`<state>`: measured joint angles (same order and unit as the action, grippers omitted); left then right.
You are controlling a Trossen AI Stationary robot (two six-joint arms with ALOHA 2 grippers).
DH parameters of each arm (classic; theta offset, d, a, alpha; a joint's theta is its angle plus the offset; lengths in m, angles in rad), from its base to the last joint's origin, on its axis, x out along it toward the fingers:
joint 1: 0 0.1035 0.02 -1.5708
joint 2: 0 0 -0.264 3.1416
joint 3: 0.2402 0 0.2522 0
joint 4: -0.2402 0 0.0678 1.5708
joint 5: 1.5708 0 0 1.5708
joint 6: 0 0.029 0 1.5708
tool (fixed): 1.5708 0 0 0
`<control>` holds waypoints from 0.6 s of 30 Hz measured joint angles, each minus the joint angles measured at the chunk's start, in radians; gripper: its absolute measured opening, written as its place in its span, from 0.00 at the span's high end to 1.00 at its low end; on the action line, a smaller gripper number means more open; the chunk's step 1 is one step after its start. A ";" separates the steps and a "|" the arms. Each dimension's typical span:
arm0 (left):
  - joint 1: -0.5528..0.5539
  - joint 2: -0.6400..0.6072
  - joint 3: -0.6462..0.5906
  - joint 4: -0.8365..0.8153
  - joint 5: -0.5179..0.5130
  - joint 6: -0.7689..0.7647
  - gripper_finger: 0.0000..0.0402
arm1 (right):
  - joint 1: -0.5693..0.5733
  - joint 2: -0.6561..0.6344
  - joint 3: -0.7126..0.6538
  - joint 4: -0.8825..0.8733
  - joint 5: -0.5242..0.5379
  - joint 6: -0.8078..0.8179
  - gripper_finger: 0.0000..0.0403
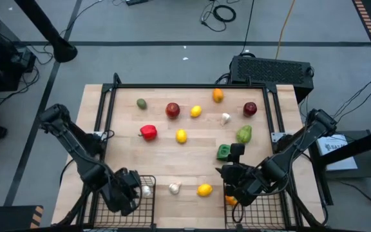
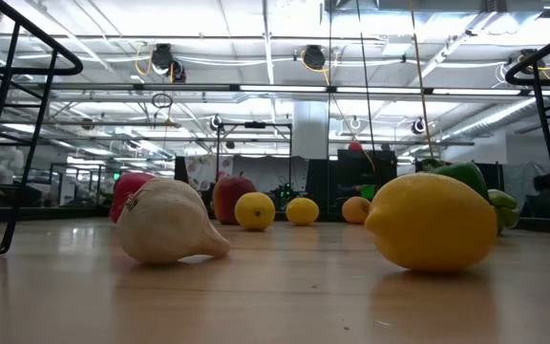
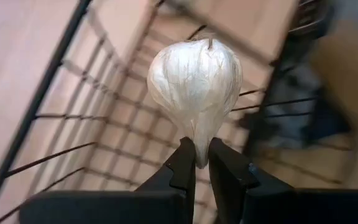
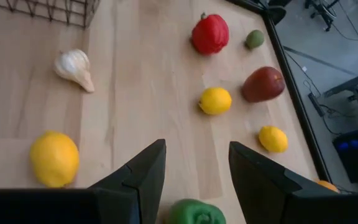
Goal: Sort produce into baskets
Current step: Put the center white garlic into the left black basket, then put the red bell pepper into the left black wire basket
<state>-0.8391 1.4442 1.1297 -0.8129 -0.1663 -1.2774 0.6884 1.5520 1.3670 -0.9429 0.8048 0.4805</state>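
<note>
While the left gripper (image 3: pixel 196 163) pinches a garlic bulb (image 3: pixel 195 84) by its tip over the near-left basket (image 1: pixel 148 201), the right gripper (image 4: pixel 196 171), fingers apart and empty, half hides the near-right basket (image 1: pixel 272 207); farther produce (image 1: pixel 181 136) lies scattered.

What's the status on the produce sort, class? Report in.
Left gripper shut on garlic bulb, over left basket. Right gripper open, empty, above table. Nothing in the way.
</note>
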 joint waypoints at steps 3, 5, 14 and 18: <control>0.000 0.040 0.000 -0.040 0.001 -0.001 0.89 | 0.001 0.000 0.000 0.026 0.000 -0.012 0.58; 0.000 0.060 0.000 -0.058 0.001 -0.001 0.89 | 0.001 0.000 0.000 0.034 0.000 -0.013 0.58; 0.003 0.132 0.000 -0.073 -0.010 -0.067 0.73 | 0.001 0.000 0.000 0.052 0.001 -0.013 0.58; 0.011 0.143 0.000 -0.101 -0.018 -0.077 0.61 | 0.001 0.000 0.000 0.054 0.001 -0.013 0.58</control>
<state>-0.8285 1.5867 1.1297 -0.9138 -0.1847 -1.3543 0.6895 1.5520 1.3670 -0.8886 0.8055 0.4675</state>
